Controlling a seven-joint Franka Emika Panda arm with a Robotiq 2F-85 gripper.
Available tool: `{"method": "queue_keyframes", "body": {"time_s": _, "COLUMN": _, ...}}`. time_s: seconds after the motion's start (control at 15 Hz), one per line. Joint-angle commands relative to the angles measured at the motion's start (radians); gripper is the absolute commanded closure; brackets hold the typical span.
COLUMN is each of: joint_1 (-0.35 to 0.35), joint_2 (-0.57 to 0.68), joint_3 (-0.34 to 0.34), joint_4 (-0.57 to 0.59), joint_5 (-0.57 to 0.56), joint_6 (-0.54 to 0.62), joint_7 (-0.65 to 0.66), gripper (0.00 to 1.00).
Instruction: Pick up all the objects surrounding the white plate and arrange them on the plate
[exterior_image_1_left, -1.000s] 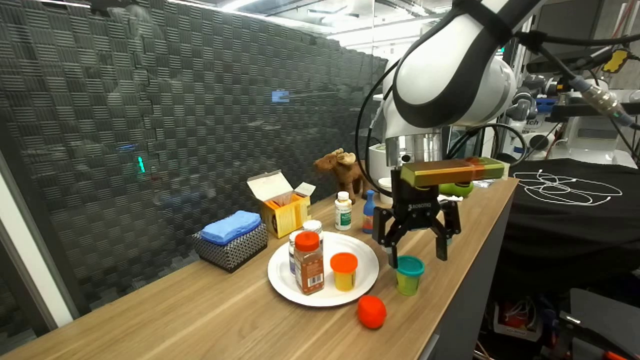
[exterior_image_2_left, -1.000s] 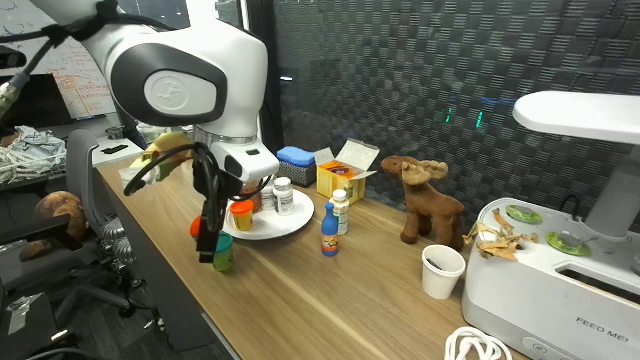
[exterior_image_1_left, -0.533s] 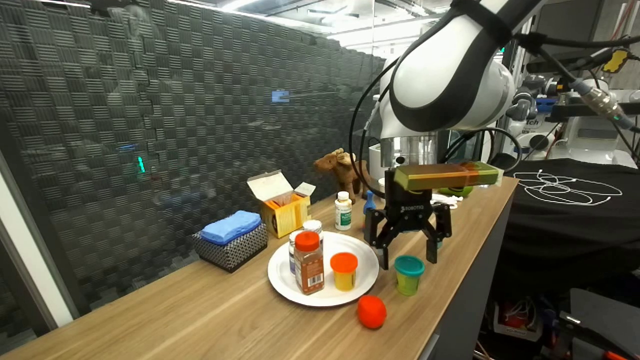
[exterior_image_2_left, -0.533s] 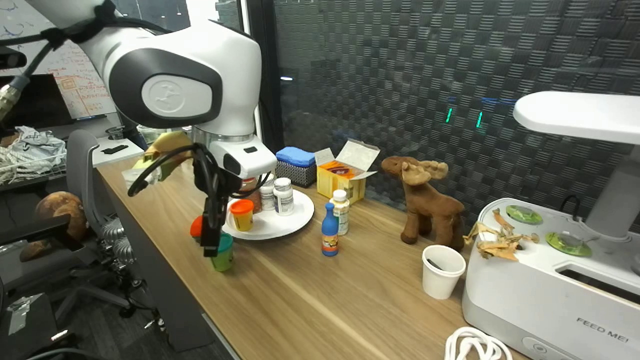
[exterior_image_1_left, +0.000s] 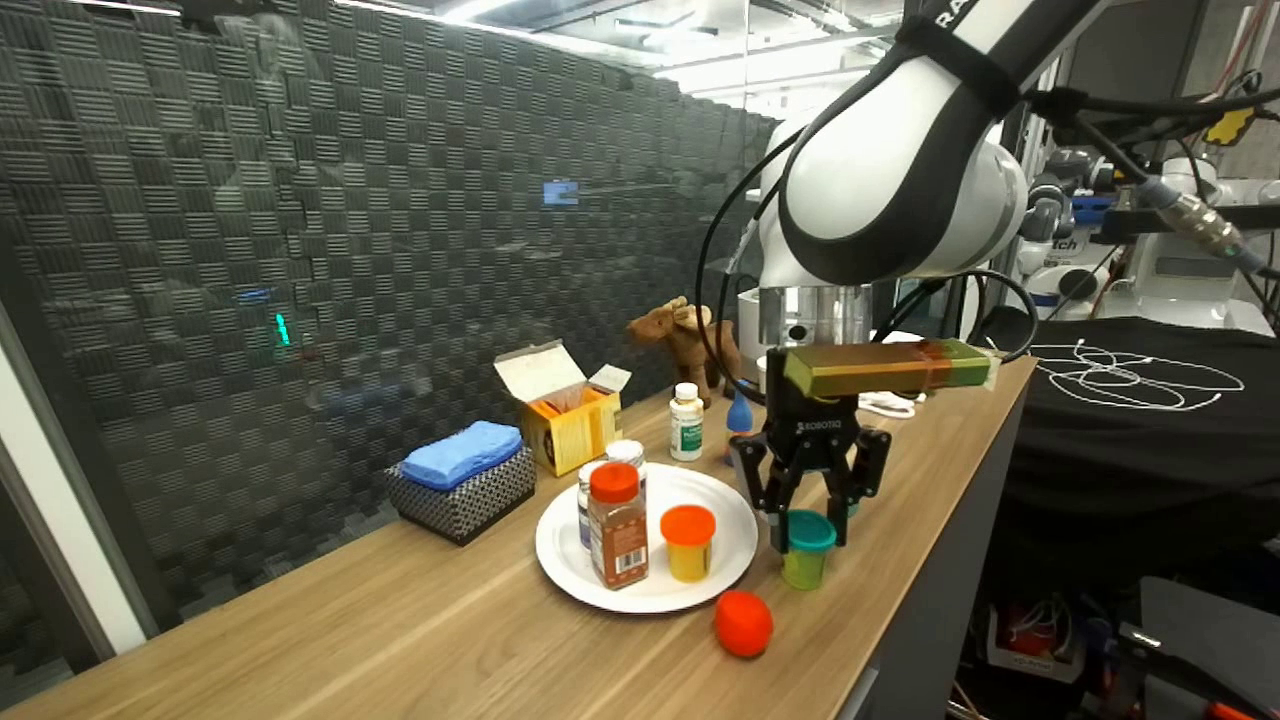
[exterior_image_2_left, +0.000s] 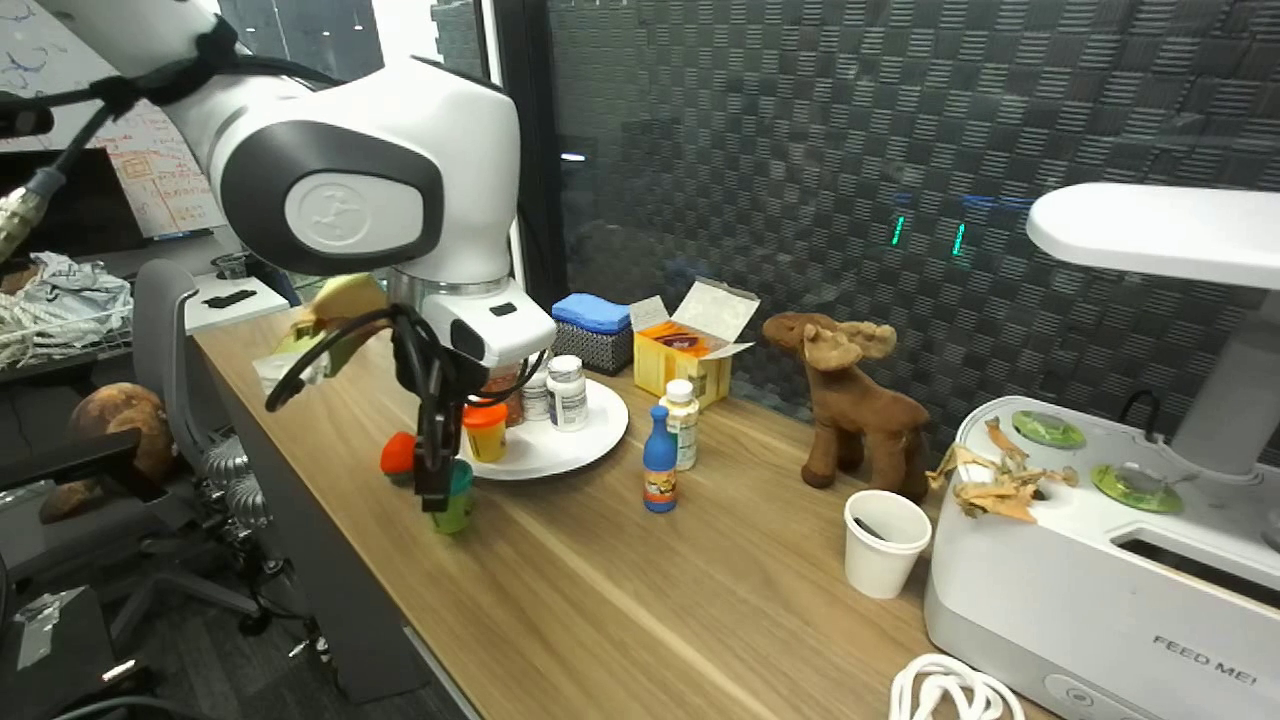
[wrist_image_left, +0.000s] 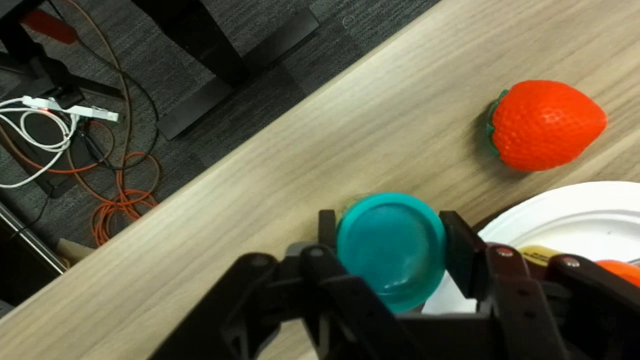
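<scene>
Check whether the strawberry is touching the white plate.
Apart. The wrist view shows it, with a strip of wooden tabletop visible between the strawberry and the white plate.

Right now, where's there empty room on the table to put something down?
One bare patch of wood is bordered by the patterned box and the plate; another, by the blue bottle and the white cup. It's crowded beside the plate: fingers either side of the teal-lidded cup, red strawberry nearby.
</scene>
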Motion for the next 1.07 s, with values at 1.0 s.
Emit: {"method": "queue_keyframes", "body": {"time_s": 1.0, "joint_1": 0.086, "joint_2": 0.131, "joint_3": -0.033, "joint_4": 0.245, "joint_5": -0.355, "joint_6": 0.127, "joint_7": 0.469, "gripper": 0.71}}
